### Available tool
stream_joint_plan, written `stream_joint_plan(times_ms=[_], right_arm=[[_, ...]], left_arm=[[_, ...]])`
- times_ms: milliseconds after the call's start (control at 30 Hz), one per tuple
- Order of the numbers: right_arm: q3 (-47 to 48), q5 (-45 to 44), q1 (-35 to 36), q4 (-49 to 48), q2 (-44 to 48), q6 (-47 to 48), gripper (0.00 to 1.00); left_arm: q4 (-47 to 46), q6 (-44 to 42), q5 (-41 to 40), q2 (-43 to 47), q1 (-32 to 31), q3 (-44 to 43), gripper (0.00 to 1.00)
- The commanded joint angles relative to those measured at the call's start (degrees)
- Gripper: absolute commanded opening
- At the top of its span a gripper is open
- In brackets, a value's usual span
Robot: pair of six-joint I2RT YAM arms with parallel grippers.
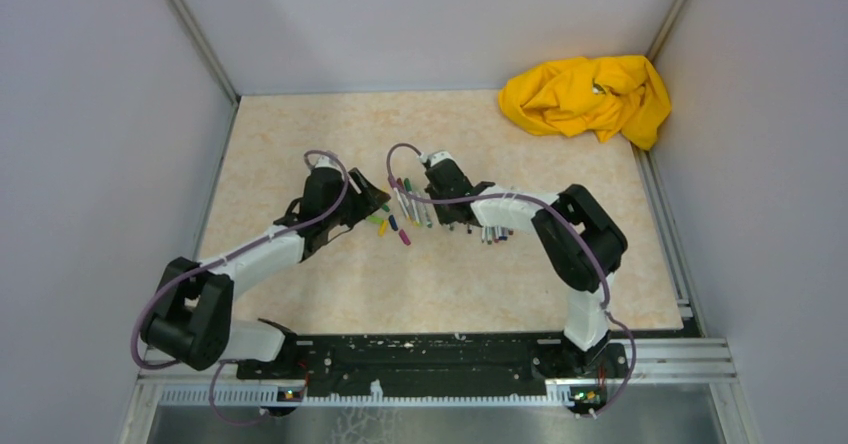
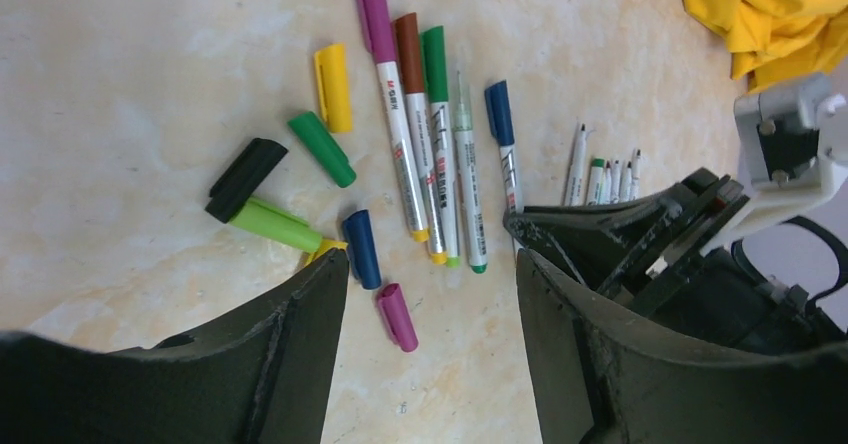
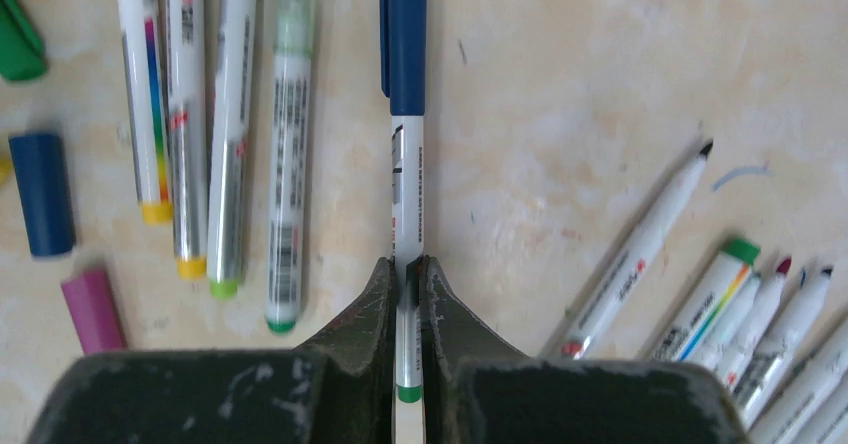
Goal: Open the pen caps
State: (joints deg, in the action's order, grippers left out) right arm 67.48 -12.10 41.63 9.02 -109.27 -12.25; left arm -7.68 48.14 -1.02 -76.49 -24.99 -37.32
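My right gripper [image 3: 405, 272] clamps blue-capped pen [image 3: 408, 179] by barrel, low on table [image 3: 560, 84]; my left gripper [image 2: 428, 254] spread wide, empty. Best: left pinches blue cap [image 3: 404, 44], pulls straight along barrel.

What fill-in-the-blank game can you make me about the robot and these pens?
1. The right gripper is shut on a pen whose cap is ____.
2. The left gripper is ____ and holds nothing.
3. The crumpled cloth in the far corner is ____.

Missing words: blue, open, yellow.
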Motion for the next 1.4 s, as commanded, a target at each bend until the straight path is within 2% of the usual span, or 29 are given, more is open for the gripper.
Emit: stream_joint_plan(times_ms=[0,233,500,1000,1233,1367], right_arm=[[-5.05,1.87,0.63,-2.92,9.05,-1.59,0.00],[-11.81,4.01,2.86,-5.71,16.77,-4.39,0.00],[-13.77,4.63,7.16,-7.33,20.32,-6.89,0.00],[-16.02,3.43,12.25,-8.50,24.80,-9.03,0.00],[-16.45,2.85,13.25,-8.57,24.56,-9.36,0.00],[-16.98,2.25,13.25,-8.58,24.40,-9.46,0.00]], left_arm=[[-8.39,1.58,6.90,-2.80,-0.34,0.92,0.69],[-12.86,3.24,10.15,-8.13,-3.81,-1.99,0.70],[-15.57,6.13,10.64,-11.40,-6.34,-3.44,0.70],[-12.90,7.73,6.71,-12.54,-7.96,-4.62,0.68],[-10.09,8.03,3.90,-11.02,-8.14,-4.77,0.50],[-8.74,7.61,3.14,-10.27,-8.12,-4.78,0.32]])
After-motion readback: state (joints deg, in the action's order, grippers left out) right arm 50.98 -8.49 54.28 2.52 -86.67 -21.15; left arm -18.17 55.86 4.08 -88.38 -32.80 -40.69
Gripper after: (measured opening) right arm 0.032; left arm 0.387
